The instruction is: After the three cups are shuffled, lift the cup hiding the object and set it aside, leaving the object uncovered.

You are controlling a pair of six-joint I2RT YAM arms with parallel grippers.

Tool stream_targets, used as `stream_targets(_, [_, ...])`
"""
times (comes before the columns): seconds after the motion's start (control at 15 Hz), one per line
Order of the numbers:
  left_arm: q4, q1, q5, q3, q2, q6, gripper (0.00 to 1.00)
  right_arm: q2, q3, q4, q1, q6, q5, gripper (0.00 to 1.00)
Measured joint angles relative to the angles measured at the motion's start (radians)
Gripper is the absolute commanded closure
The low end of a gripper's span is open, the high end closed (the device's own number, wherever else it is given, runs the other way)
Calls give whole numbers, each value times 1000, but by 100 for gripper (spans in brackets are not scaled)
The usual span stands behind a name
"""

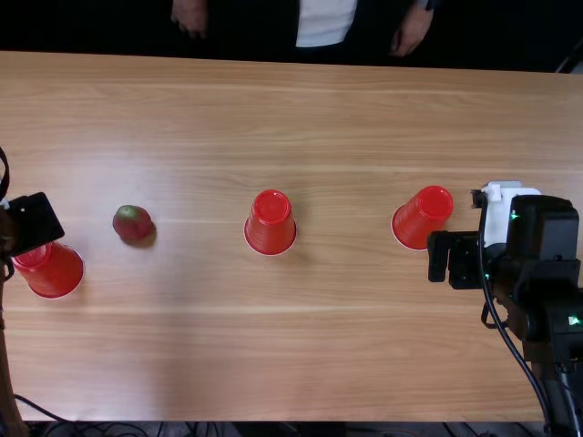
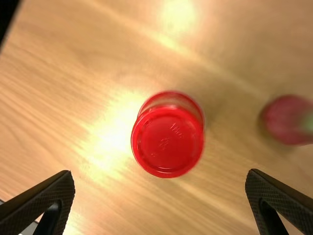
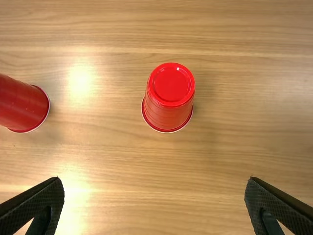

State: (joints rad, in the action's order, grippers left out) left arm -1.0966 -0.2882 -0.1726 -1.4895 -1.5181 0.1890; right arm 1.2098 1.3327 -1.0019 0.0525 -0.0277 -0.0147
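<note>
The left gripper [image 2: 157, 183] hangs released and empty, its fingers [image 2: 39, 200] spread wide on either side of the left cup [image 1: 50, 269] without touching it. That cup stands upside down on the table [image 1: 291, 364], near the ball [image 1: 133, 222], to its left and a little closer to the near edge. The ball, small and red with a green patch, lies uncovered on the wood. To its right, well apart, the middle cup [image 1: 271, 223] stands upside down, farther right the right cup [image 1: 422, 217], and farthest from the ball the right gripper [image 3: 154, 180], likewise spread and grasping nothing, just beside that cup.
</note>
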Motion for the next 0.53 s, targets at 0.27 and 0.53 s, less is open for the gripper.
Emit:
stream_targets(0.27, [-61,209,6,-11,113,0,0,-87,-21,-2,0,0,0,0])
stream_targets(0.53, [-180,366,23,-56,195,0,0,-106,-92,-2,0,0,0,0])
